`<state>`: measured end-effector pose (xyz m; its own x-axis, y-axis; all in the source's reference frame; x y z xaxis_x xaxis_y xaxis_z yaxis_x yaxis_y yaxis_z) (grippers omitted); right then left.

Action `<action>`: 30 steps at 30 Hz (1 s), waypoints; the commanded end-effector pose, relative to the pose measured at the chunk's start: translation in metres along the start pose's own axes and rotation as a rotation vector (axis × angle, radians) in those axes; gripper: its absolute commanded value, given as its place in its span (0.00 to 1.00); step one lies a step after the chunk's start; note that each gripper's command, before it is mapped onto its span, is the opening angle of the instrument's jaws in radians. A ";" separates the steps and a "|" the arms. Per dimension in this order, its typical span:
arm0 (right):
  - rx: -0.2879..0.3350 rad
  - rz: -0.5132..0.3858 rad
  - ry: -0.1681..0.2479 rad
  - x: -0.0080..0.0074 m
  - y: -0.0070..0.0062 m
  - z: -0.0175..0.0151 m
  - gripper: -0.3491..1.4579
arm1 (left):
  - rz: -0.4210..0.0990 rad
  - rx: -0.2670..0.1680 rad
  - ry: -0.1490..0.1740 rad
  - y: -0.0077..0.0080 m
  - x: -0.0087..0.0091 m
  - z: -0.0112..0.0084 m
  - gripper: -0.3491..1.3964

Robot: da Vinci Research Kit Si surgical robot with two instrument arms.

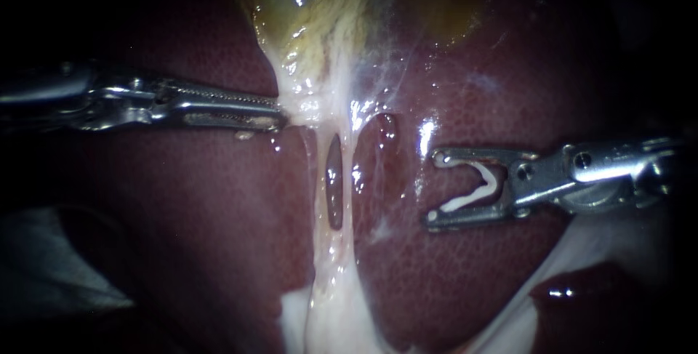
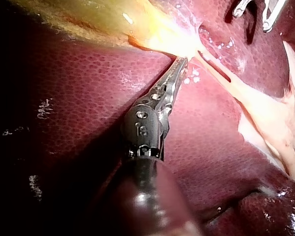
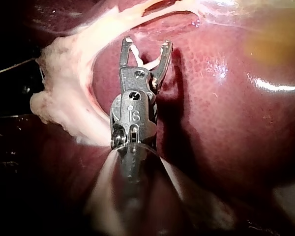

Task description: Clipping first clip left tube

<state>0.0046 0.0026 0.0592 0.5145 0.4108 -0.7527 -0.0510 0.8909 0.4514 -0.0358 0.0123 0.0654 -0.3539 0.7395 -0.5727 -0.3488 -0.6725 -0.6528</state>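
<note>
Black surround (spotlit centre)

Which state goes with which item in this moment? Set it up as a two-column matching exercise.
Items:
1. left instrument
2. right instrument
3. clip
4. gallbladder

States:
A. yellowish, above the pale tissue
B. white, bent open
C. jaws shut on pale tissue
D. jaws hold the clip over the liver

Pairs: 1-C, 2-D, 3-B, 4-A

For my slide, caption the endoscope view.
Left tool grips tissue under the gallbladder; right tool holds a clip beside the tubes.
</note>
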 end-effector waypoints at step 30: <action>0.126 0.013 0.088 0.0026 -0.0026 0.0050 0.47 | 0.002 -0.003 0.031 0.0040 0.0054 -0.0075 0.00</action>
<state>0.0108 0.0003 0.0585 0.4333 0.4465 -0.7829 0.0571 0.8533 0.5182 -0.0325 0.0139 0.0559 -0.3279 0.7388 -0.5888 -0.3451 -0.6738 -0.6533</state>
